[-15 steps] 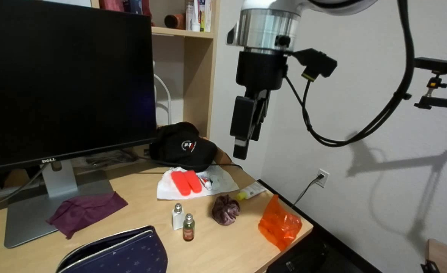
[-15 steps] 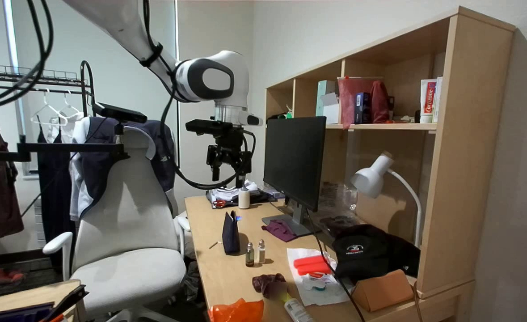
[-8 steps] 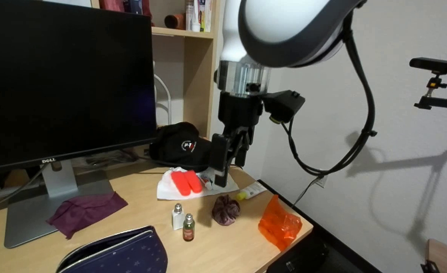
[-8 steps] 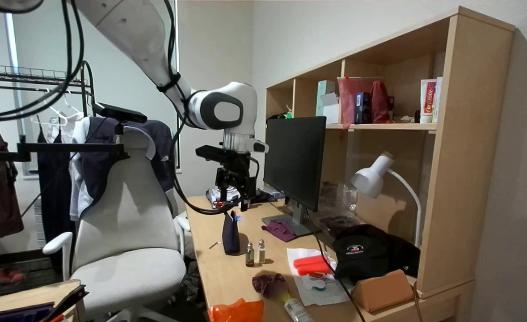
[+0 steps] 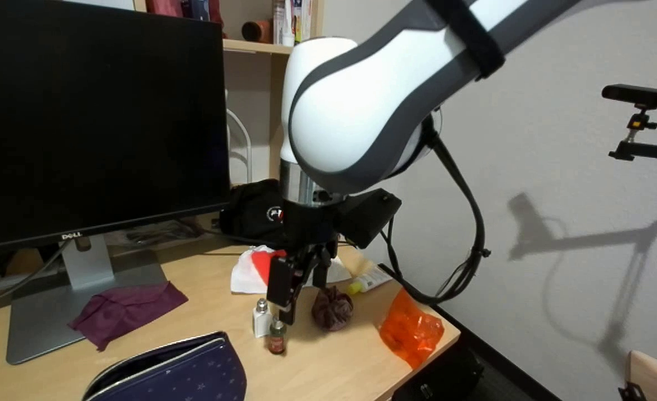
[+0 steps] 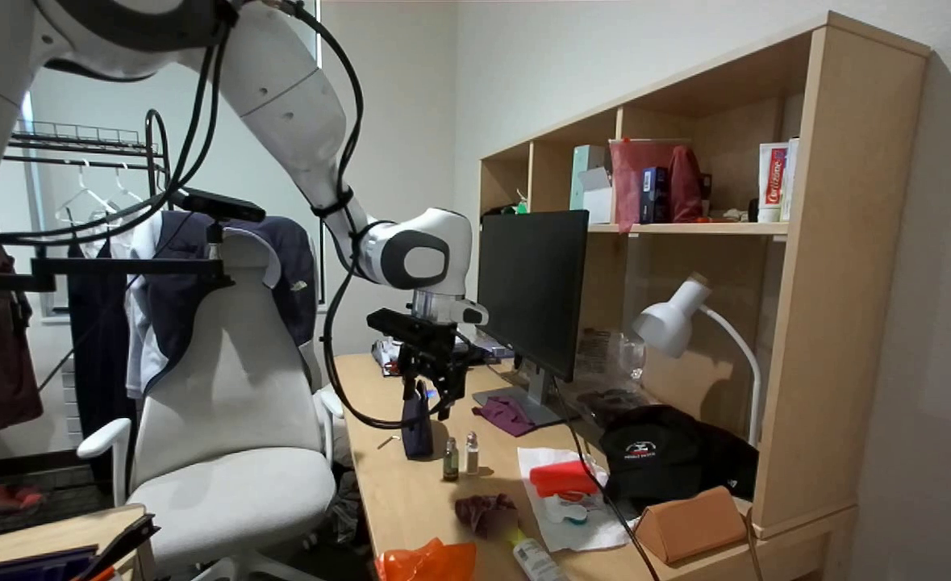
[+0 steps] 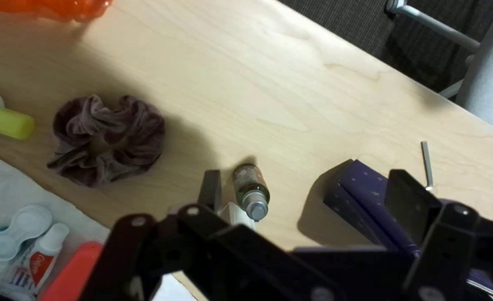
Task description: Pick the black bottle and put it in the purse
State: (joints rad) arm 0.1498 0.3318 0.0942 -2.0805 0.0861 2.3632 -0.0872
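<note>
Log Robotiq gripper (image 7: 305, 186) lower than a second ago, nearer star-patterned navy zip pouch (image 5: 194, 373); judge as approach for pick, placing ahead. Note jaws apart, clamped on nothing. Find silver-capped dark glass bottle (image 7: 251, 188) upright near pouch, outside it. See pouch gaping and, near it, white bottle (image 5: 261, 321) in an exterior view; don't get that bottle plainly in wrist view.

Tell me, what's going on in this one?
A robot arm holds its claw open and empty above the desk, near the dark bottle. That bottle stands upright beside the white bottle, and neither is gripped. The purse sits close by on the desk, its mouth open. The aim is to put the dark bottle in the purse; the pick has not yet been made.
</note>
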